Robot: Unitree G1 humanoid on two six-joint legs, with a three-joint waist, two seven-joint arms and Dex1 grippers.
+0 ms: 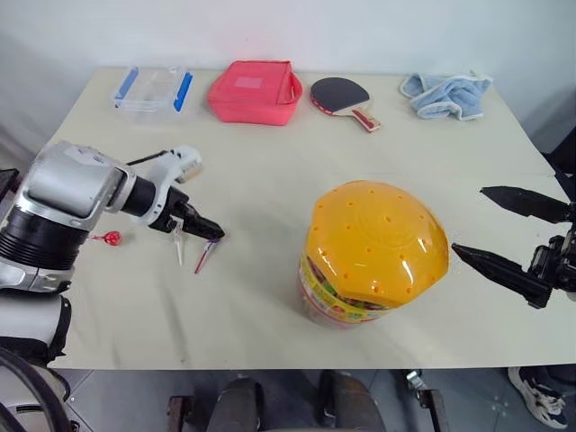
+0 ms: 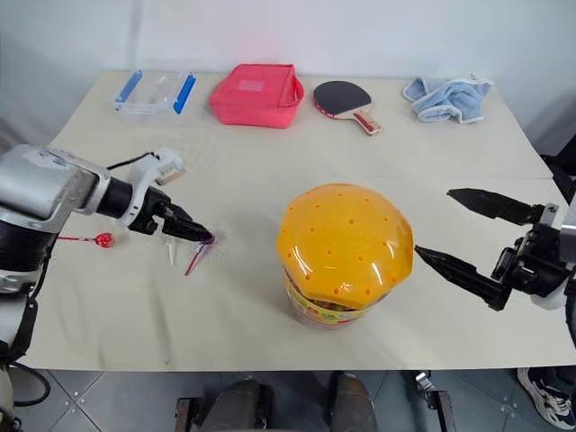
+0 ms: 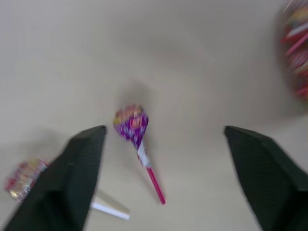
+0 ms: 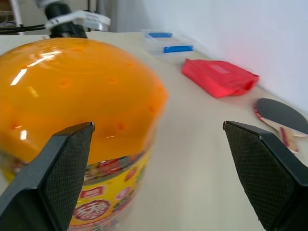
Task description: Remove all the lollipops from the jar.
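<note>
1. Red lollipop (image 1: 111, 238): lies on the table (image 1: 270, 171) at the far left, beside the left arm.
2. Left gripper (image 3: 163, 144): fingers spread wide, empty, pointing down at the table.
3. Purple lollipop (image 3: 132, 122): lies flat on the table just below the left gripper, between its fingers, touching neither; pink stick.
4. Third lollipop (image 3: 21, 178): beside the purple one, partly hidden behind one finger; white stick.
5. Jar (image 1: 373, 247): stands upright near the table's front edge, orange lid on, well apart from the three lollipops.
6. Right gripper (image 1: 499, 234): fingers apart, empty, held level just right of the jar, one fingertip near the lid; contact cannot be told.
7. Back row: clear box (image 1: 151, 90), red pouch (image 1: 255, 91), paddle (image 1: 343, 97), blue cloth (image 1: 447, 94).
</note>
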